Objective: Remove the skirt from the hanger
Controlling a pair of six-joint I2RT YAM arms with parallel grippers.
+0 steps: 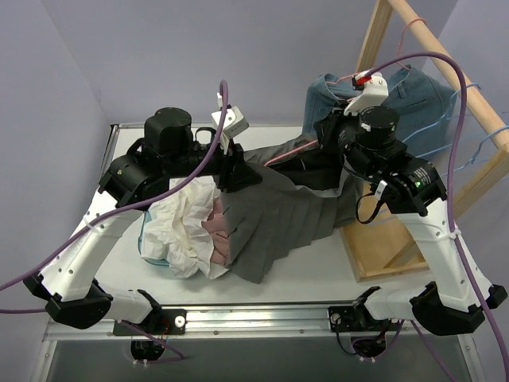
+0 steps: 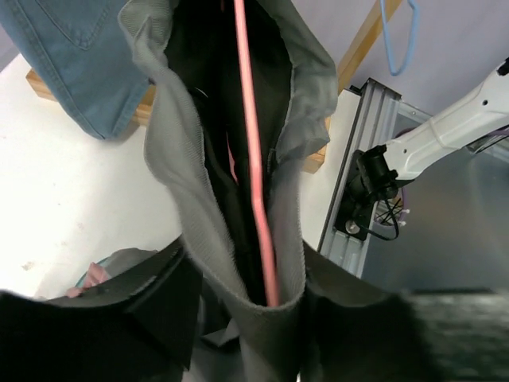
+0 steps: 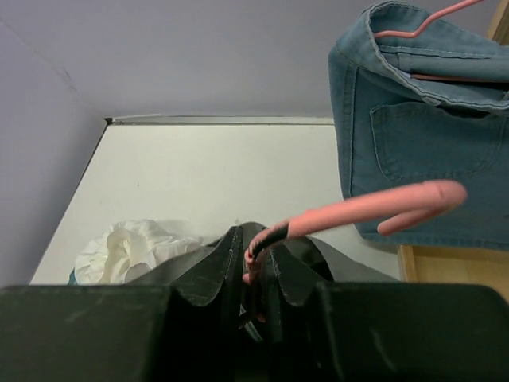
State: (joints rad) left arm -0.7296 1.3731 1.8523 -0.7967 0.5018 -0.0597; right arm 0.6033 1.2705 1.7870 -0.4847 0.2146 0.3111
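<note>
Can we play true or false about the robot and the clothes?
1. The right gripper pinches a pink hanger. True.
2. The left gripper holds a red skirt. False: the skirt is grey.
3. The blue denim garment lies flat on the table. False: it hangs at the wooden rack.
4. A crumpled white cloth lies beside the skirt. True.

The white desk [image 1: 318, 269] carries a heap of white and pink clothes [image 1: 187, 227], part of the grey skirt [image 1: 270, 223] beside it, and a wooden rack base [image 1: 382, 251].
</note>
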